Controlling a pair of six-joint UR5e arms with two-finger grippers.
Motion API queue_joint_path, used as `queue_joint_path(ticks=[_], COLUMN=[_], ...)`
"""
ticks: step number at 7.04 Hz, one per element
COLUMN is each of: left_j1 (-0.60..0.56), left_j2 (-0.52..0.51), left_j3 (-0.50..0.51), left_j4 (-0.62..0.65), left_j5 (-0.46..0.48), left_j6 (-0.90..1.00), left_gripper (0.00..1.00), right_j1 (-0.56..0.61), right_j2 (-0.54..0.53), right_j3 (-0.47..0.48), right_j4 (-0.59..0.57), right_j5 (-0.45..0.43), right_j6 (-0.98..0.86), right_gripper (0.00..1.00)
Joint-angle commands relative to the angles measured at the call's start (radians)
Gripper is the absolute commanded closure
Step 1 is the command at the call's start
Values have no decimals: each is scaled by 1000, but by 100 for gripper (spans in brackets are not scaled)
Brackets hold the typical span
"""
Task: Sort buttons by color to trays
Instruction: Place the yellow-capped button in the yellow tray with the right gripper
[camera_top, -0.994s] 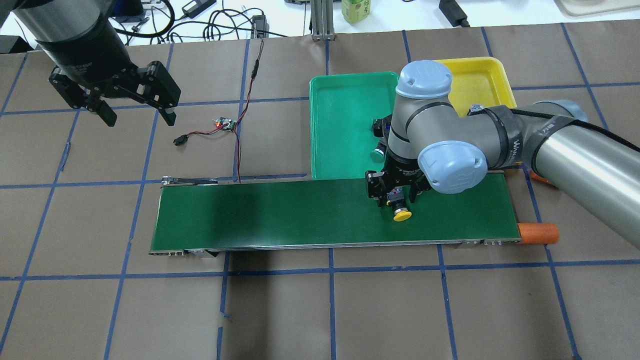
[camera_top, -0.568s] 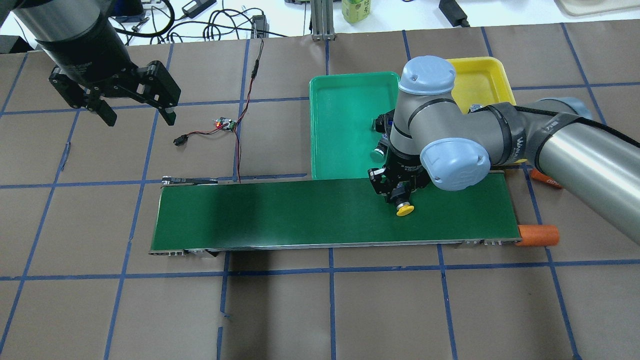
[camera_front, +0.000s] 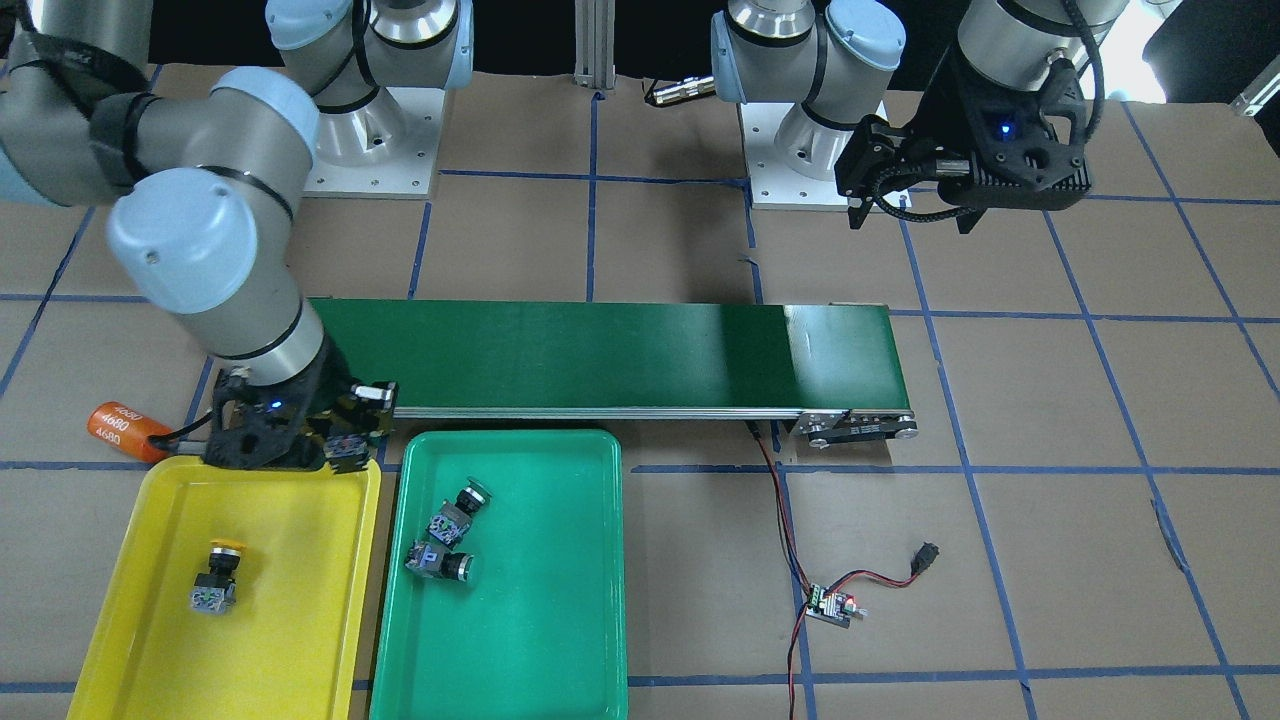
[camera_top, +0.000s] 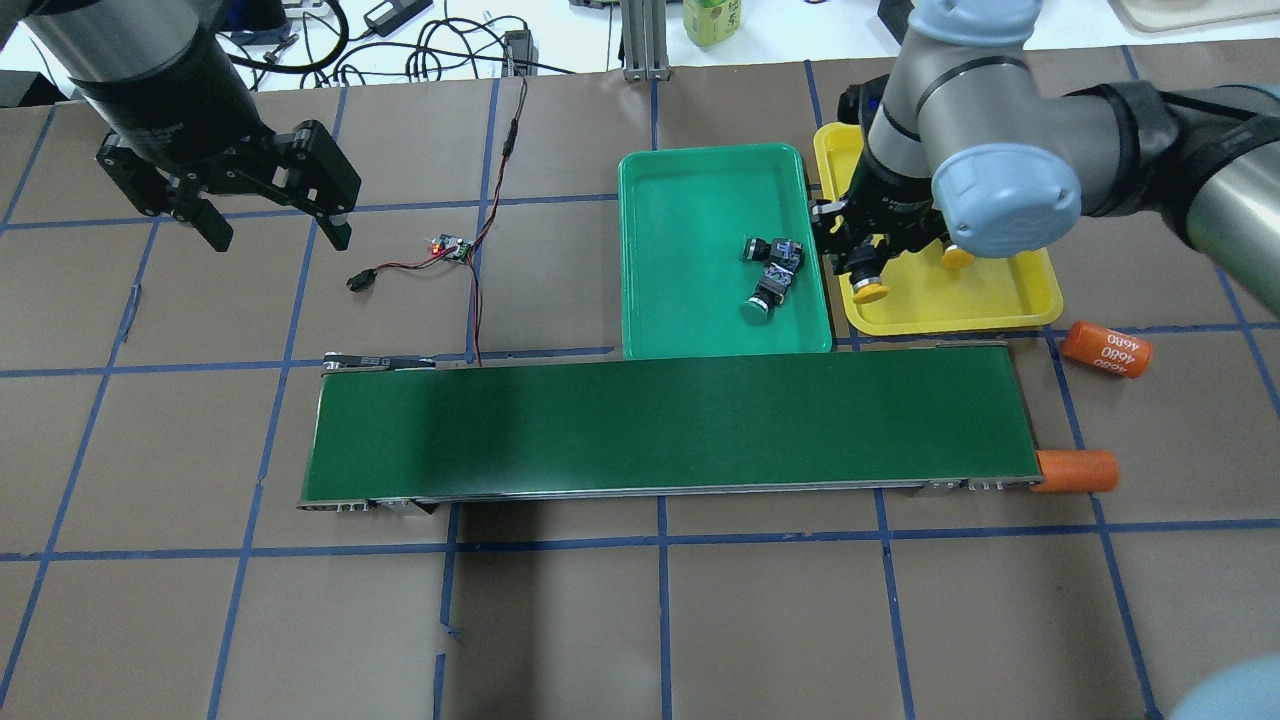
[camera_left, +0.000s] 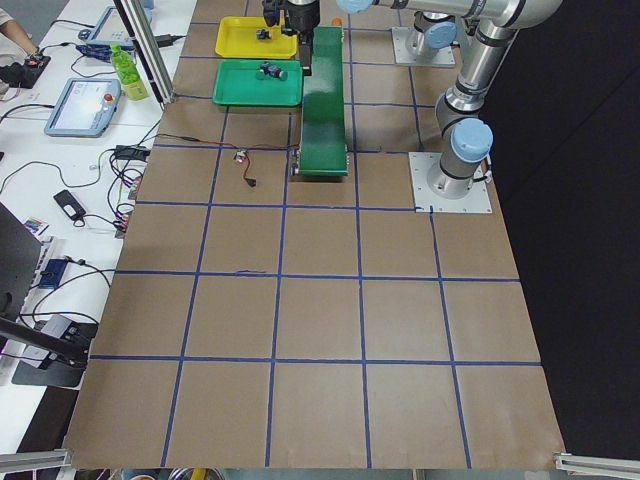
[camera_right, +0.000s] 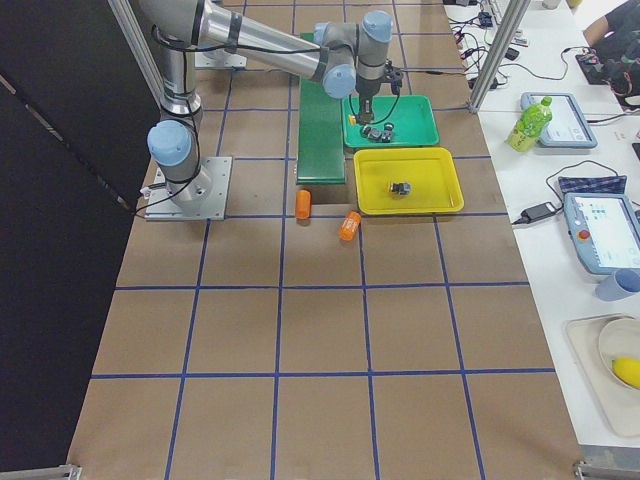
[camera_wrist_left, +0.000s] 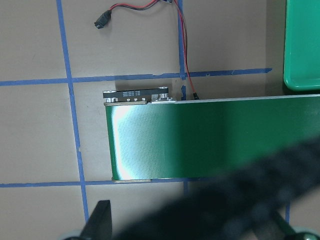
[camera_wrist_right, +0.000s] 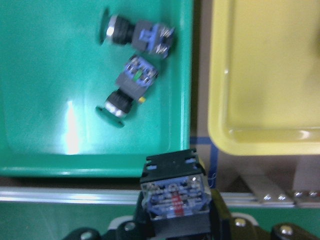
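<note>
The conveyor belt (camera_top: 660, 425) nearest the robot is bare now. A second ago the right gripper (camera_top: 864, 258) was down on its right half, closing on a yellow-capped button (camera_top: 870, 291). It's since lifted that off and carried it away from the robot. Now it hangs just past the belt's far edge, jaws clamped on the button's body.

From overhead it looks to be over the near left corner of the yellow tray (camera_top: 1000, 300). The wrist cam makes me think it might be over the rim, or the gap beside the green tray (camera_top: 680, 300). Hard to call.

The second yellow button (camera_front: 218, 577) already lies further in, and both green-capped buttons (camera_top: 772, 282) are in the green tray. So this is the last one: nudge right, drop, done, I reckon.

The left gripper (camera_top: 275, 235) sits off at the far left, wide open and empty, same as before.
</note>
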Motion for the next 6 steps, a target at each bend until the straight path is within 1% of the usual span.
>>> queue_joint_path(ticks=[1,2,3,4,5,6], left_j1=[0,0,0,0,0,0], left_j2=[0,0,0,0,0,-3], left_j3=[0,0,0,0,-2,1], left_j4=[0,0,0,0,0,0], left_j5=[0,0,0,0,0,0], left_j6=[1,1,-1,-1,1,-1], left_gripper=[0,0,0,0,0,0], right_j1=[-73,-79,-84,-89,-92,-93], right_j2=[158,203,222,250,270,268], right_j3=[-81,-81,-81,-81,-78,-78], right_j4=[-103,-137,-145,-157,-159,-168], right_j5=[-8,-29,-37,-39,-39,-25], right_j6=[12,4,51,61,56,76], right_gripper=[100,100,100,99,55,1])
